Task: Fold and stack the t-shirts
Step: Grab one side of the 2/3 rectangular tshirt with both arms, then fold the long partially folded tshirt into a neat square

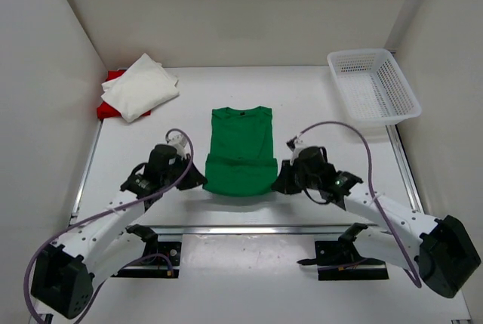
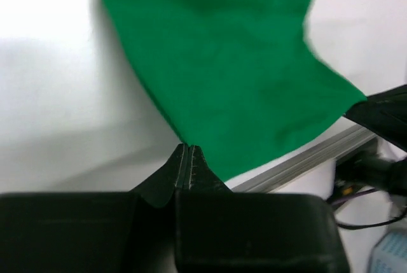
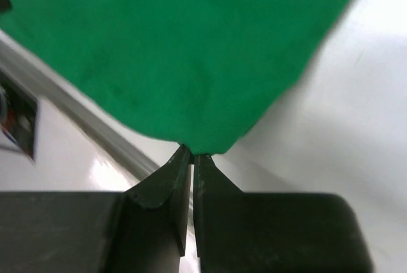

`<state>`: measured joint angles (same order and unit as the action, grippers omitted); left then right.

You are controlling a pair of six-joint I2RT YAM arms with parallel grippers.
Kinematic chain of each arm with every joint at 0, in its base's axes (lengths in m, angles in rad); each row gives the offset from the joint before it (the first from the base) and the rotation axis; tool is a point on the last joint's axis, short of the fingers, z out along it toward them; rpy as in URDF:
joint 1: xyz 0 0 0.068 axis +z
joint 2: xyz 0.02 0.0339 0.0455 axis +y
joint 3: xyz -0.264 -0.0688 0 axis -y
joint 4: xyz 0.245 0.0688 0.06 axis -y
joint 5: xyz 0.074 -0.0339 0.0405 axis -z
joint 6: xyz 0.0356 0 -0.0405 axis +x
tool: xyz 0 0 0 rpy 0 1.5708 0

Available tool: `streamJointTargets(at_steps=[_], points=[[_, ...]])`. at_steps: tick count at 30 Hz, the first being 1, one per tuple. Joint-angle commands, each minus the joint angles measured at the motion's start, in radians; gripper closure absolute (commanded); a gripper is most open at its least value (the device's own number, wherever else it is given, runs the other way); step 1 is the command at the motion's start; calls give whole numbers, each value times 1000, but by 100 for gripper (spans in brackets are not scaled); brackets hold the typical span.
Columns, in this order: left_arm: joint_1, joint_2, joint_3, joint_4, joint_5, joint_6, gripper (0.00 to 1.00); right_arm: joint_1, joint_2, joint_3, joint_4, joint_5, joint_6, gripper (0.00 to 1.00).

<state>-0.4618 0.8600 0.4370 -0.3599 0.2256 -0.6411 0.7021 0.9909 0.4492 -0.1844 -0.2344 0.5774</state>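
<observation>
Tabletop [image 1: 317, 97]: wrist close-ups alone with left pincer [image 2: 187, 149], right pincer [image 3: 193, 155] closed on green t-shirt [image 2: 235, 63] corners.

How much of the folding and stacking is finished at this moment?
Done: the white t-shirt lies folded on the red t-shirt at the far left. In hand: the left gripper and right gripper are shut on the near corners of the green t-shirt. Left: finish folding it and stack it.
</observation>
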Motion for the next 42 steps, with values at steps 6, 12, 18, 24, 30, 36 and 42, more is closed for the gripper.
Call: streamJointTargets(at_steps=[6, 12, 18, 24, 30, 36, 42], points=[[123, 347, 475, 111, -5, 6, 100, -294, 329, 466, 40, -112, -166, 100], [202, 753, 707, 190, -60, -8, 100, -418, 677, 782, 111, -207, -183, 100], [276, 1026, 888, 269, -26, -83, 93, -469, 978, 1060, 80, -247, -186, 100], [293, 1122, 1009, 312, -43, -106, 69, -492, 1160, 1262, 54, -292, -142, 73], [315, 1016, 900, 423, -45, -138, 55, -448, 1056, 1220, 46, -211, -175, 56], [187, 919, 709, 548, -45, -161, 58, -359, 879, 843, 227, -201, -120, 100], [196, 1077, 778, 576, 64, -195, 64, -332, 828, 613, 350, -238, -82, 100]])
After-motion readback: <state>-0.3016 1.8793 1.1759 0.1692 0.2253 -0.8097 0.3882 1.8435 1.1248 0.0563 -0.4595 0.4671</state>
